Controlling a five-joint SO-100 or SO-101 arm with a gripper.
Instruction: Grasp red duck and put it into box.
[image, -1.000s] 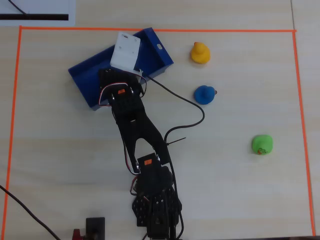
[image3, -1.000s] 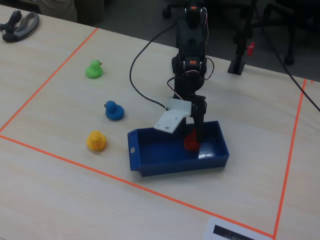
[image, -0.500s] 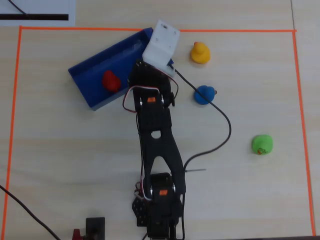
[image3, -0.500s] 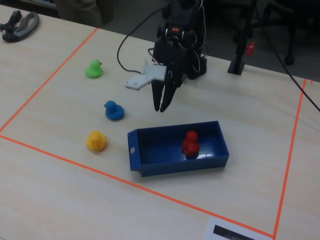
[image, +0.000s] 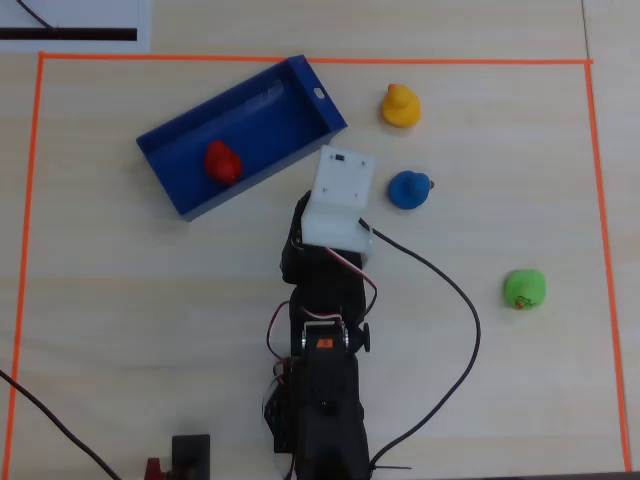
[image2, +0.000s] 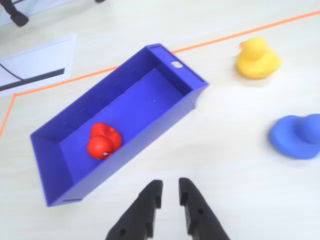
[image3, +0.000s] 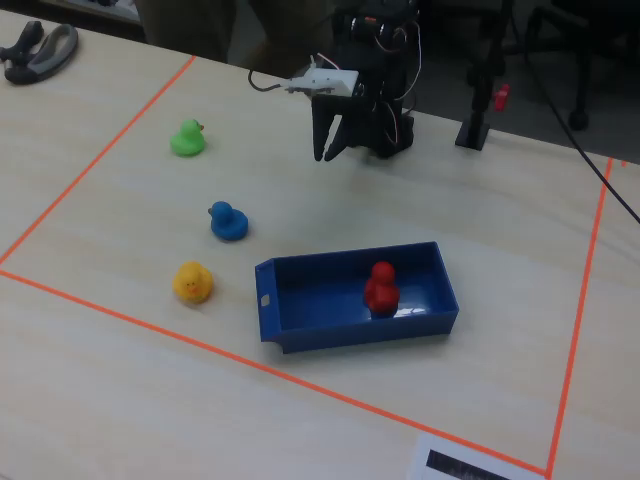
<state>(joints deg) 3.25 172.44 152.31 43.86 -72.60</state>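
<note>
The pale wood-grain table (image3: 130, 400) carries an orange tape border (image: 320, 61) framing the work area; dark chair legs and cables crowd the floor behind it in the fixed view. The red duck (image: 222, 162) sits inside the box (image: 305, 85), near its closed far end. The gripper (image2: 169, 191) hangs empty above bare table beside the box, fingers nearly together. A yellow duck (image: 400, 105), blue duck (image: 409, 188) and green duck (image: 524, 289) stand apart outside.
</note>
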